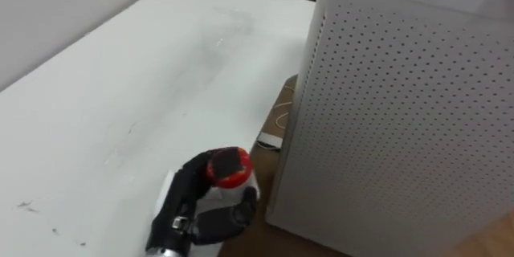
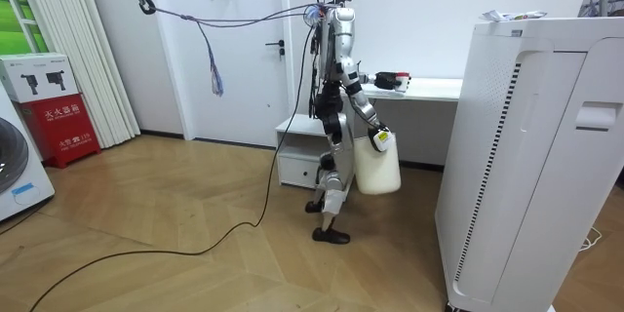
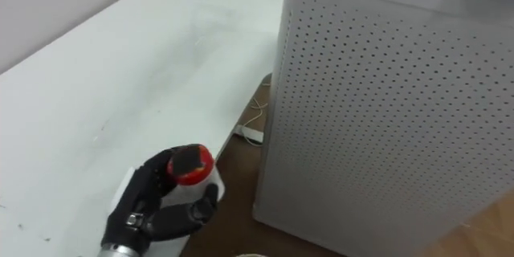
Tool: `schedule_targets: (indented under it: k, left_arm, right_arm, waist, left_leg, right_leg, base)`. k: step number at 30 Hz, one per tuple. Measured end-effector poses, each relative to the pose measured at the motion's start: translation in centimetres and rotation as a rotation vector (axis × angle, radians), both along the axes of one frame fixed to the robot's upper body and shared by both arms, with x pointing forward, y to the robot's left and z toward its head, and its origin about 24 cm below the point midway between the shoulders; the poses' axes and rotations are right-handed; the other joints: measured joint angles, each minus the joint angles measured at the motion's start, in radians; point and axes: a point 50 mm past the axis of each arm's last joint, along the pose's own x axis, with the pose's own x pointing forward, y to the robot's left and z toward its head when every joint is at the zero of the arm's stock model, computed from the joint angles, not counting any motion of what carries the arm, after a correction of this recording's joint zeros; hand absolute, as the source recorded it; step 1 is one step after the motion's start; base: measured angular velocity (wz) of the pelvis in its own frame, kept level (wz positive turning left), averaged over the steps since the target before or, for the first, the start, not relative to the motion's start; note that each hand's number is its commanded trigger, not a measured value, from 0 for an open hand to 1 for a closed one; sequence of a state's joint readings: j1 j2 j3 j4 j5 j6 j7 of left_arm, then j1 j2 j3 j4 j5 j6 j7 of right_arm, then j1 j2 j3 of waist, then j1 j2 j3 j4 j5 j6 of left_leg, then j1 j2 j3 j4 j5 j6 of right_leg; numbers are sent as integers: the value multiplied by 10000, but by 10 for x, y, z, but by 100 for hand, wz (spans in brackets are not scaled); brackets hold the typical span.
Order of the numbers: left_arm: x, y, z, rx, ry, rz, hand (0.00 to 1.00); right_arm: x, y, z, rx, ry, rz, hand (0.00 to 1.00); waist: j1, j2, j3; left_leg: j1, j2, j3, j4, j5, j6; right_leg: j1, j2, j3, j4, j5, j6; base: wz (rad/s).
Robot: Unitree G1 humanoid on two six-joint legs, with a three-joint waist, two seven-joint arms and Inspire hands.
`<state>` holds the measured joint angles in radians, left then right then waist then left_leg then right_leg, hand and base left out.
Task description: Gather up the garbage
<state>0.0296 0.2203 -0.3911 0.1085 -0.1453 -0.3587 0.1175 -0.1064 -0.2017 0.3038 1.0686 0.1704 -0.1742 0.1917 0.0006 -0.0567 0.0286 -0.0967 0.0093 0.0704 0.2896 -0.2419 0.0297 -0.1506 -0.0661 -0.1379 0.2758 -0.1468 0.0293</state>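
Left eye view: the robot's left hand (image 1: 189, 199) is curling its dark fingers (image 1: 229, 217) round a small white container with a red cap (image 1: 229, 169). It is holding it over the near edge of the white table (image 1: 120, 88), beside a tall white perforated cabinet (image 1: 401, 112), apparently to carry the garbage clear. The container is sitting roughly upright, long axis near vertical, red cap pointing up towards the camera. In the room view the right hand (image 2: 381, 139) is hanging low at a large white bag (image 2: 377, 171), probably there to receive it. It is gripping the bag.

Left robot hand (image 1: 189, 197) forward, fingers curled, right robot hand (image 2: 379, 137) low
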Motion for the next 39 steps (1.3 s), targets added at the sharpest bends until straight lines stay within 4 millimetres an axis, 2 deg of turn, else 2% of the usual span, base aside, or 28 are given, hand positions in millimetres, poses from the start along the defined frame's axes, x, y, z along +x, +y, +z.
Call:
schedule_targets:
  k: [3,7,12,16,24,27,31,34,39]
  left_arm:
    - [9,-16,12,-13,-511,-1002,100]
    - [6,-33,13,-294,-357,-2254,100]
    - [-1,-46,9,-562,-13,-3488,100]
    - [-2,-46,2,-455,290,-3897,100]
    - [-2,-42,-21,-88,1291,-3935,100]
    - [-3,-40,-28,38,1561,-3863,100]
    - [-3,-38,-33,108,1780,-3745,100]
    - [-4,-37,-38,226,1966,-3693,100]
    - [-4,-35,-40,460,1998,-3616,100]
  right_arm:
    - [4,-2,1,-213,-69,79,100]
    - [9,-2,4,-328,-223,39,100]
    - [24,-1,11,-483,-689,-18,100]
    - [31,2,14,-519,-885,147,100]
    - [41,1,20,-801,-1280,-43,100]
    - [51,0,26,-988,-1645,-225,100]
    - [62,-5,33,-1202,-2060,-506,100]
    - [64,-6,35,-1258,-2166,-607,100]
    - [64,-6,35,-1244,-2190,-631,100]
  waist:
    - [-106,131,52]
    - [-262,263,10]
    - [-355,403,14]
    - [-372,478,28]
    - [-537,516,65]
    - [-477,524,91]
    - [-448,618,169]
    - [-288,619,167]
    - [-194,624,162]
  left_leg:
    - [28,-1,172,11,0,0]
    - [-53,112,438,-13,0,0]
    - [-231,144,734,-9,0,-1]
    - [-388,142,928,22,0,-1]
    - [-1243,133,1036,575,-2,2]
    - [-1612,156,1163,753,1,11]
    - [-2222,172,1221,974,-5,24]
    - [-2711,200,1432,1112,19,24]
    - [-3229,199,1479,1293,27,29]
  right_leg:
    - [-38,8,20,-5,25,-16]
    - [-292,65,252,91,46,-48]
    - [-715,80,376,352,61,-73]
    - [-1050,104,538,555,76,-96]
    - [-1962,2,550,1088,120,-168]
    - [-2365,-2,568,1242,204,-246]
    - [-2957,18,618,1419,321,-312]
    - [-3558,52,827,1587,395,-351]
    - [-4141,71,934,1715,424,-364]
  base:
    - [-18]
    - [-19]
    - [-17]
    - [-14]
    - [-5]
    - [-8]
    - [-4]
    - [-18]
    - [-6]
